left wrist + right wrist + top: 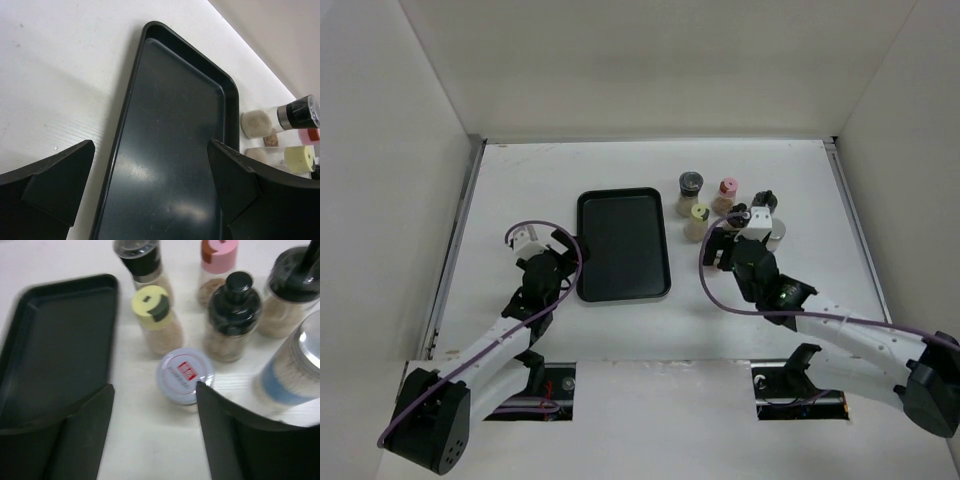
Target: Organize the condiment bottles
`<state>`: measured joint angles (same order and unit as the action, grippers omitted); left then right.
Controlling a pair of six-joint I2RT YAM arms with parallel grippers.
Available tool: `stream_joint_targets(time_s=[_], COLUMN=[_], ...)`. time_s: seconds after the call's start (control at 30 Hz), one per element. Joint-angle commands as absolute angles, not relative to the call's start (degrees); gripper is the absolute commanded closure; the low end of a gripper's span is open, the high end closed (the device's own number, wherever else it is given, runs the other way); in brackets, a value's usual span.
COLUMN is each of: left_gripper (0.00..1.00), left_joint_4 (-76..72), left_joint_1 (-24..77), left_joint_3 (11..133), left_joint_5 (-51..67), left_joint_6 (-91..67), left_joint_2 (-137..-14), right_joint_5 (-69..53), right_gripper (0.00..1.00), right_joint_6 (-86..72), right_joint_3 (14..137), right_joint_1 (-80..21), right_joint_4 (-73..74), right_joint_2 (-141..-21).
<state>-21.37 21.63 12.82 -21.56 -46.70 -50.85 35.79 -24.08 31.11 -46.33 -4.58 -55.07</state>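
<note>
Jaws of the right gripper stand apart with nothing clamped between them; just ahead of the gap, low in the middle of the right wrist view, sits a small jar with a white cap and red label, its edge right at the tip of the right-hand finger, though whether they touch I cannot tell; the other condiment bottles cluster beyond it: a beige bottle with a yellow-green cap, a clear grinder with a black and silver top, a pink-capped bottle, a jar with a black knobbed cap, a dark-lidded jar at the upper right, and a large clear bottle with a silver cap and blue band at the right edge; the left gripper is likewise spread wide and holds nothing, one finger seen over the white table, the other over the black rectangular plastic tray; in the top view the tray lies at the centre of the table, the bottles to its upper right; plain white walls enclose the table on three sides.
</note>
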Motion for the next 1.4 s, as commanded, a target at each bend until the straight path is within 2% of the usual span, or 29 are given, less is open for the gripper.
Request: stream_joint_targets(time_s=[0.0,0.13,0.33,0.63,0.73,0.8,0.9,1.0,1.17,1.37], left_gripper=[0.0,0.0,0.0,0.0,0.0,0.0,0.0,0.0,0.0,0.0], left_joint_4=[-26.1,-26.5,-28.2,-29.2,-29.4,-29.1,-29.4,-29.4,-29.2,-28.7], left_joint_1=[21.0,20.5,20.3,18.9,19.1,18.9,19.0,19.0,17.7,16.7], left_joint_3=[11.6,11.7,11.9,10.9,10.9,11.0,11.0,11.0,10.7,9.6], left_joint_5=[-20.4,-19.3,-17.0,-16.6,-17.0,-16.4,-16.8,-16.5,-17.4,-18.0], left_joint_6=[-46.9,-47.4,-48.2,-49.0,-49.0,-49.1,-49.2,-49.3,-49.9,-51.2], left_joint_2=[-50.5,-51.6,-54.9,-54.2,-55.0,-55.1,-54.6,-55.0,-52.2,-50.7], right_joint_5=[35.8,35.2,34.2,33.7,32.8,32.7,33.3,34.7,33.6,25.9], right_gripper=[0.13,0.03,0.02,0.03,0.12,0.2,0.43,0.56,0.58,0.58], right_joint_6=[-23.4,-22.1,-20.8,-22.6,-23.5,-24.3,-24.7,-24.5,-22.9,-22.7], right_joint_3=[34.9,36.6,40.2,42.5,42.7,42.6,42.4,42.5,47.7,59.8], right_joint_1=[-44.0,-42.4,-38.0,-37.7,-37.7,-37.7,-37.7,-39.6,-44.3,-47.6], right_joint_4=[-2.3,-3.9,-6.7,-7.3,-7.1,-6.9,-5.7,-4.7,-4.7,-13.0], right_joint_2=[-58.5,-63.4,-71.8,-80.6,-81.1,-81.1,-80.0,-75.4,-70.9,-85.7])
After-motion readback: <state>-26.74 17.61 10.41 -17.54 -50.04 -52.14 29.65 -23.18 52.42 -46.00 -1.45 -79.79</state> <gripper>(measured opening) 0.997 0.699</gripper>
